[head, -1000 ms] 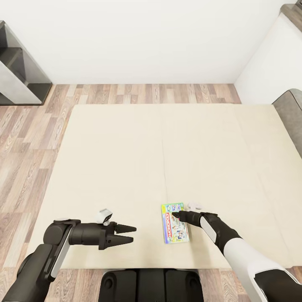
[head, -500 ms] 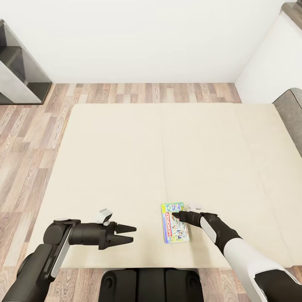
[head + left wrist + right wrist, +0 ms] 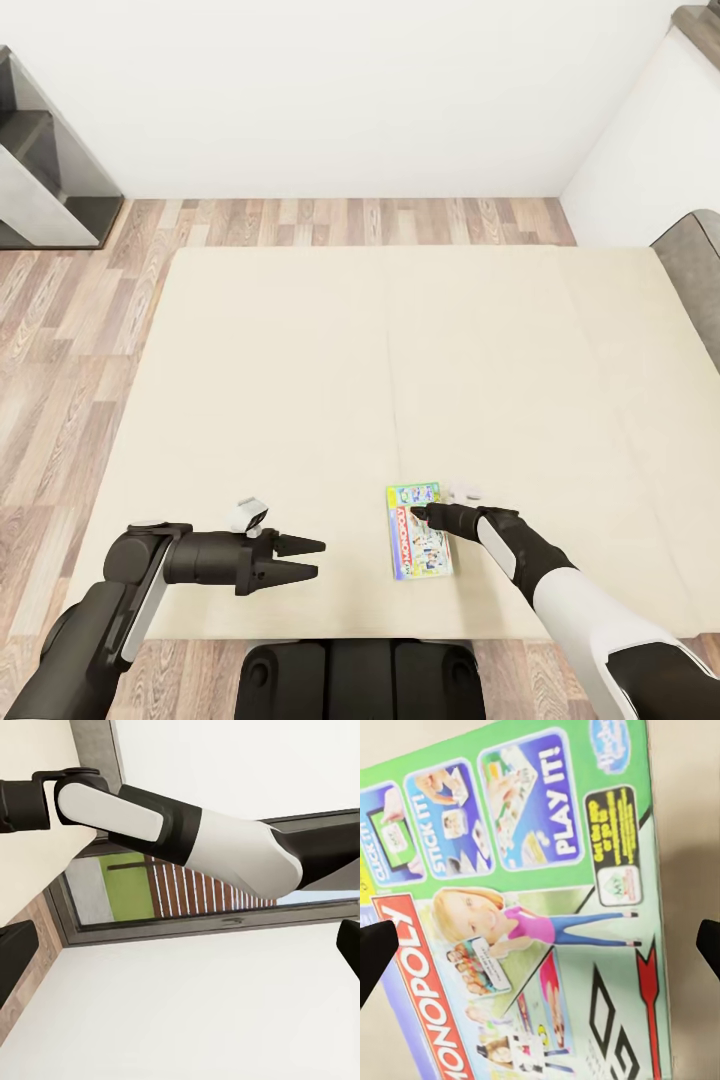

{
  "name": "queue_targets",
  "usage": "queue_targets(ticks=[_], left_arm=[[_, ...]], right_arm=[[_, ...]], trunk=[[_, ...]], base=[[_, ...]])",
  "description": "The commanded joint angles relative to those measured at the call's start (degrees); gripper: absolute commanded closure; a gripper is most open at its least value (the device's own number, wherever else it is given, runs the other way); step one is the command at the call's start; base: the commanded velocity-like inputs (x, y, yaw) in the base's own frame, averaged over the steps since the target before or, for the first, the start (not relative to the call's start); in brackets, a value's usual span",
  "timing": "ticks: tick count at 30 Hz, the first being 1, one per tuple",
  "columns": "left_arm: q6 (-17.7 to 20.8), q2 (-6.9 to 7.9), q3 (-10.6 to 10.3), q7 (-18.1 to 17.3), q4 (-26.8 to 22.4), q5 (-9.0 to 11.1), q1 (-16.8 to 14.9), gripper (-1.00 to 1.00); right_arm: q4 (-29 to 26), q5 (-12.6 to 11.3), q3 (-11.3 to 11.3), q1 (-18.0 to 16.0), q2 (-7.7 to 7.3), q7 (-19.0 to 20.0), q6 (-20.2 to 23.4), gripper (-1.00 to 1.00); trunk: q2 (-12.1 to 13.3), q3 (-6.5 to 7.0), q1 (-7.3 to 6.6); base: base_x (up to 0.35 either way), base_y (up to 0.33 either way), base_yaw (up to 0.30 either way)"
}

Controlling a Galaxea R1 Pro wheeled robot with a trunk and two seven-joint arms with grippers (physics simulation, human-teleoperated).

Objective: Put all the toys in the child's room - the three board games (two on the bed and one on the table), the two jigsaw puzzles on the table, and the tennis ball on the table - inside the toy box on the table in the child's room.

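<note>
From my head camera: the bed (image 3: 300, 380) — a wide, flat beige mattress, matte, split by a faint seam into two sections — takes up the middle of the scene, with wood-plank floor (image 3: 60, 330) in mixed brown and grey strips on its left and far sides and a plain white wall (image 3: 340, 90) beyond. One board game (image 3: 418, 531) lies flat on the mattress near my edge, right of the seam: a thin rectangular printed cardboard box, green-edged, with a red banner reading MONOPOLY along one long side; my right wrist camera shows its glossy cartoon panels and a green border (image 3: 547, 907) close up. My right gripper (image 3: 422, 514), black with tapered fingers, sits over the box's far right part, arm in a white shell with black joints; the wrist camera shows a dark fingertip at each side of the picture with the box lid between them, so the jaws stand apart and hold nothing. My left gripper (image 3: 305, 559) hovers over bare mattress well to the left of the box — two pointed black fingers with a gap between them, spread and holding nothing. A dark grey shelf unit (image 3: 45, 170) stands at far left; a grey padded headboard (image 3: 695, 270) edges the bed at right.
</note>
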Motion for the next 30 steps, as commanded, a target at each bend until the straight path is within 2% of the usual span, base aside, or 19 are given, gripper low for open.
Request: queue_targets(ticks=[1, 30], left_arm=[[0.6, 0.04, -0.1, -0.1, 0.0, 0.1, 0.0, -1.0], [0.6, 0.12, -0.1, -0.1, 0.0, 0.1, 0.0, -1.0]], right_arm=[[-0.1, -0.2, 0.3, 0.0, -0.05, 0.0, 0.3, -1.0], [-0.1, -0.2, 0.3, 0.0, 0.01, 0.0, 0.4, -1.0]], trunk=[[-0.1, -0.06, 0.03], [-0.1, -0.06, 0.03]], base=[[0.0, 0.107, 0.0], [0.0, 0.076, 0.0]])
